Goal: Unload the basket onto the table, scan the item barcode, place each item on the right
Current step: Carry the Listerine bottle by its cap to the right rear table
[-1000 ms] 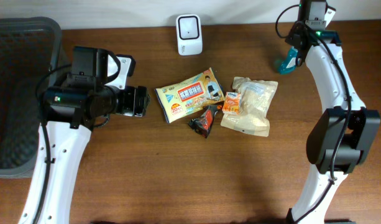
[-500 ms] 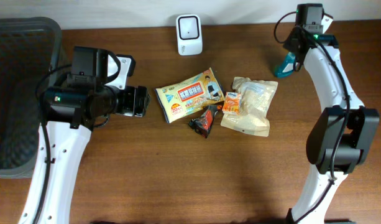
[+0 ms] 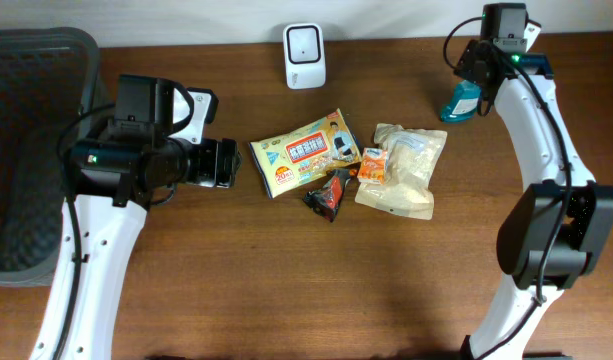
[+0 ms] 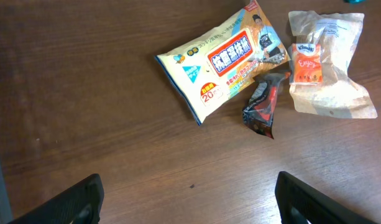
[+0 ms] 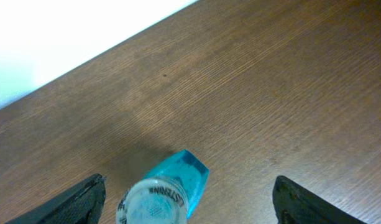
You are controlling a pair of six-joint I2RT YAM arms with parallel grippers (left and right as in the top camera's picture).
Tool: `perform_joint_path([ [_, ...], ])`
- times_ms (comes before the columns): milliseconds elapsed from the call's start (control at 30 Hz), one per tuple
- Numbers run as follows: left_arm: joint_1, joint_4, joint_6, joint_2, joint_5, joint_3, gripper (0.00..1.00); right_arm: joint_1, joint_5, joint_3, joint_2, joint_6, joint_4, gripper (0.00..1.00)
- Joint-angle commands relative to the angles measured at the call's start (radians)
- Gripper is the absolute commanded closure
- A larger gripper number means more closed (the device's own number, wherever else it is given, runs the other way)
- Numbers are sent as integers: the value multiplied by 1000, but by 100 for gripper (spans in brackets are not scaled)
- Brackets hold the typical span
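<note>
Right claw (image 5: 191, 199): just spread wide, no longer pinching anything.
Teal bottle (image 5: 168, 186): free on the surface (image 3: 286, 280), directly below that claw.
Left claw (image 4: 190, 202): spread, empty.
Meaning: bottle probably set down; packets (image 3: 304, 152) remain.

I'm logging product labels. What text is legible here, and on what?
"LISTERINE": cap of the blue bottle.
"20": badge on the wipes pack; its large characters are not Latin script.
"Kleenex", "Enjoy": orange packet, likely.
Too small to read: black wrapper, clear bag label.
</note>
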Motion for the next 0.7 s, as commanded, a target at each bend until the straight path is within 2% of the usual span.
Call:
perform_joint_path([
  [0,4,-1,-7,-4,8,10,13,4,2,46,-82,0,-24,10],
  [67,4,0,-7,-4,8,10,13,4,1,61,-113,0,-44,5],
  [167,4,-1,-7,-4,8,10,0,5,-11,80,-198,0,-98,0],
  [300,4,-1,-8,-4,52,10,1,4,-55,84,-348,1,-236,1],
  [500,4,-21,-11,-4,80,10,1,5,-135,84,-544,91,-543,1],
  [667,3,-86,-11,-4,85,10,1,5,-297,83,-645,98,-726,1],
])
